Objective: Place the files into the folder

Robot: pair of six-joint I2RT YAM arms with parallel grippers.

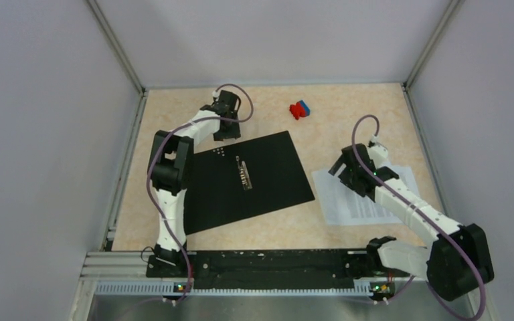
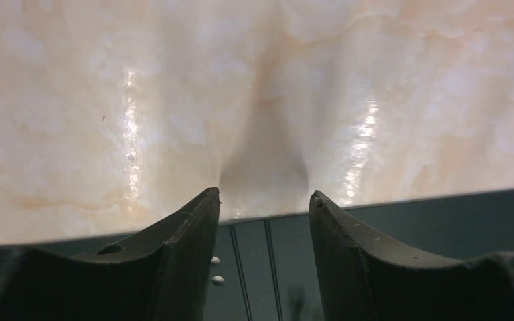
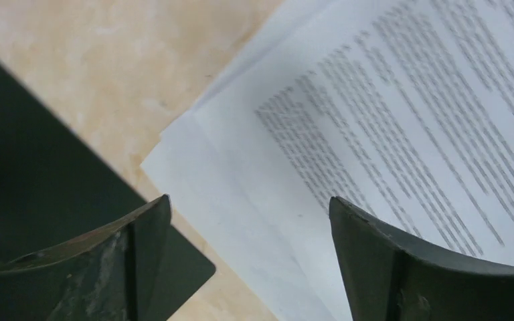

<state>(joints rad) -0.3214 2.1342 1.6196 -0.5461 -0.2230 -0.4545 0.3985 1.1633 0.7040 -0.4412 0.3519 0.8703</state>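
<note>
Top external view has the files (image 1: pixel 368 199) lying flat on the table (image 1: pixel 348 120), a thin stack of white printed sheets at 3 o'clock of the folder (image 1: pixel 268 187) and outside it. Right wrist view shows the sheets (image 3: pixel 408 134) slightly fanned, their corners offset. A narrow strip of bare table (image 3: pixel 107 67) lies between their nearest corner and the folder's dark edge (image 3: pixel 27 167).

Spread open with its black inside face up, the folder lies in the middle of the table and is turned a little askew. A metal clip (image 1: pixel 243 174) sits at its centre, and small pale rivets show near its 11 o'clock corner.

Over the 9 o'clock edge of the files hangs the right gripper (image 1: pixel 341 170). In its own camera the right gripper (image 3: pixel 249 200) has its jaws spread wide with nothing between them, only paper and table below.

At the folder's 12 o'clock edge, toward the 11 o'clock corner, is the left gripper (image 1: pixel 227 136). Left wrist view shows the left gripper (image 2: pixel 264 197) with jaws parted and nothing in them, its fingertips (image 2: pixel 194 221) right above the folder's edge (image 2: pixel 442 221), beyond which lies pale marbled table (image 2: pixel 174 100).

A small red-and-blue object (image 1: pixel 300 109) sits at 1 o'clock of the folder, well apart from it and from both grippers.
</note>
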